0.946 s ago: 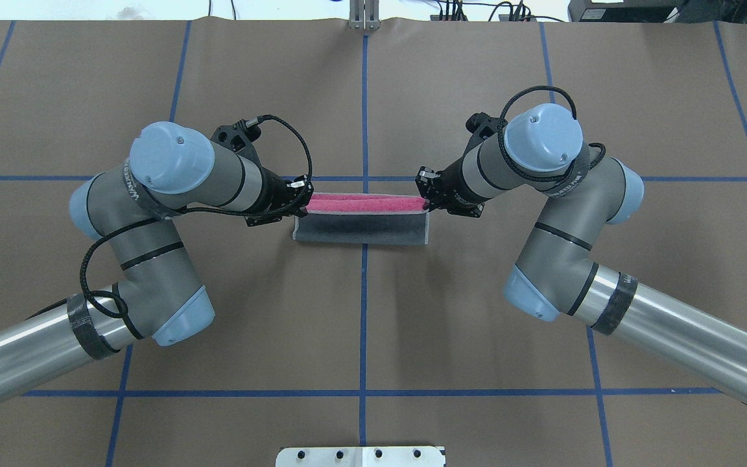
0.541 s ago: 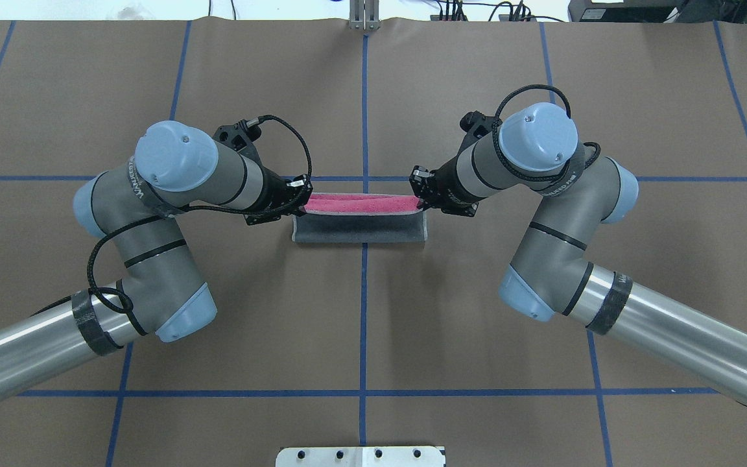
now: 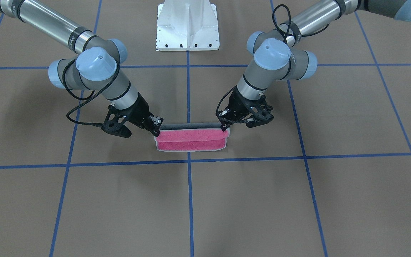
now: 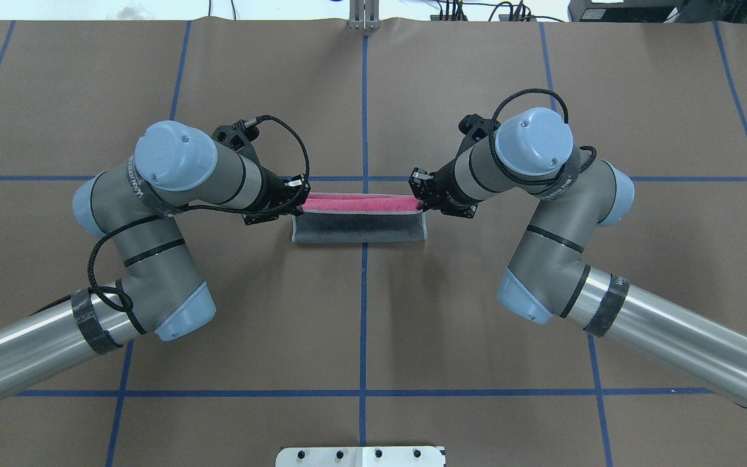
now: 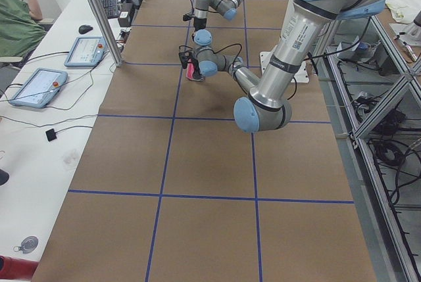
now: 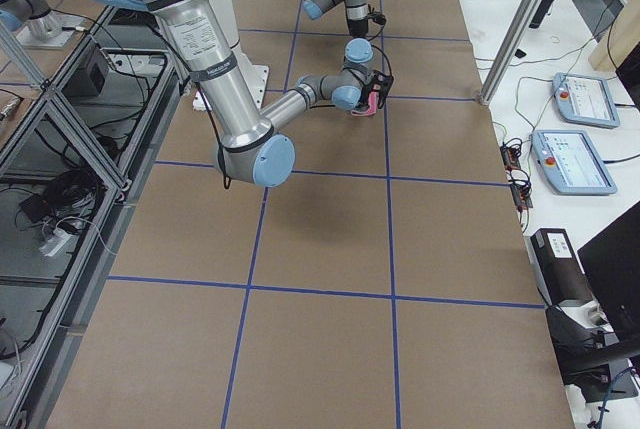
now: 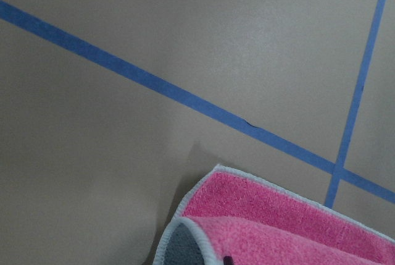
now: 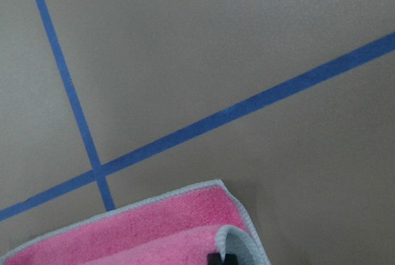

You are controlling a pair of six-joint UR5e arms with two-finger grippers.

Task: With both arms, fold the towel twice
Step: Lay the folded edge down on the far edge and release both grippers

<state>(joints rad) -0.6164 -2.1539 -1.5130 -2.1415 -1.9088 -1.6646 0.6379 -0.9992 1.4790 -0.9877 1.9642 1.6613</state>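
Note:
The towel [image 4: 358, 227] lies at the table's middle, half turned over: its dark grey face rises toward me and the pink face [image 3: 190, 140] shows on the far side. My left gripper [image 4: 300, 202] is shut on the towel's raised left corner. My right gripper [image 4: 420, 202] is shut on the raised right corner. In the front-facing view the left gripper [image 3: 224, 129] is on the right and the right gripper [image 3: 156, 131] on the left. The held edge hangs just above the lower pink layer. Both wrist views show pink corners [image 7: 290, 228] [image 8: 142, 234].
The brown table has a blue tape grid [image 4: 364, 324]. The white pedestal base [image 3: 187, 25] stands at the near edge. Tablets [image 5: 82, 50] [image 6: 585, 99] and a seated person [image 5: 16, 19] are on the operators' side, off the mat.
Both grippers have kept the raised towel edge about as far from the base. The right arm has shifted a little toward the centre. Both grips are unchanged.

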